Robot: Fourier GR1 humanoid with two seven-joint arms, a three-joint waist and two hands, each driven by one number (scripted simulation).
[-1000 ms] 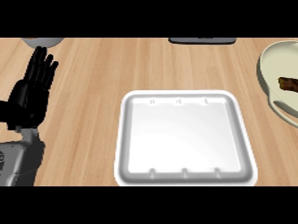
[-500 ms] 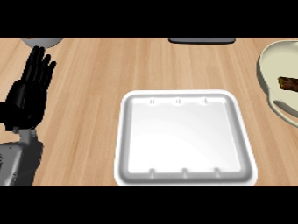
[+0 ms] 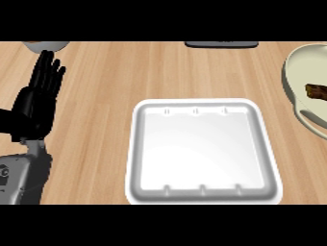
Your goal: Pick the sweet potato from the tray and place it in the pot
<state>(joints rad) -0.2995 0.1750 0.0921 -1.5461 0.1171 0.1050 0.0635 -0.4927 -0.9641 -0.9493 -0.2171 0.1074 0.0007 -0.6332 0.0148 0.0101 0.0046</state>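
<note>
The brown sweet potato lies inside the cream pot at the right edge of the head view. The white tray sits in the middle of the wooden counter with nothing in it. My left hand rests at the left side, fingers straight and pointing up, well apart from the tray. No part of my right hand shows.
A dark flat object lies at the far edge, top centre. A grey round object peeks in at the top left, just beyond my left fingertips. The pot's handle sticks out toward the tray's right side.
</note>
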